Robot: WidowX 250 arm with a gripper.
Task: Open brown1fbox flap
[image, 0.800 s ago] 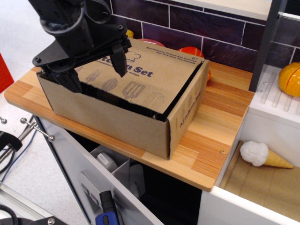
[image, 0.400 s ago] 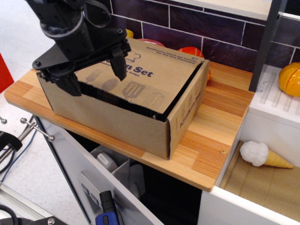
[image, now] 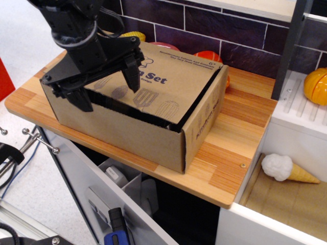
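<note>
The brown1fbox [image: 122, 130] stands on the wooden counter [image: 232, 148], with "Kitchen Set" lettering on its right end. The flap [image: 173, 76], printed with blue lettering and hatched ovals, lies sloped over the top, its front edge sunk a little below the front wall's rim. My black gripper [image: 108, 88] is open over the box's left part. One finger [image: 134, 76] is on or just above the flap. The other finger [image: 82, 99] hangs in front of the front wall's top edge. It holds nothing.
Red and orange toy foods [image: 208, 55] sit behind the box against the purple tiled wall. An orange toy fruit [image: 317, 86] and an ice cream cone [image: 286, 168] are at the right. An open drawer [image: 127, 189] lies below the counter's front edge.
The gripper has shifted slightly down and toward the box's front edge, fingers still spread. The flap and box have not visibly moved.
</note>
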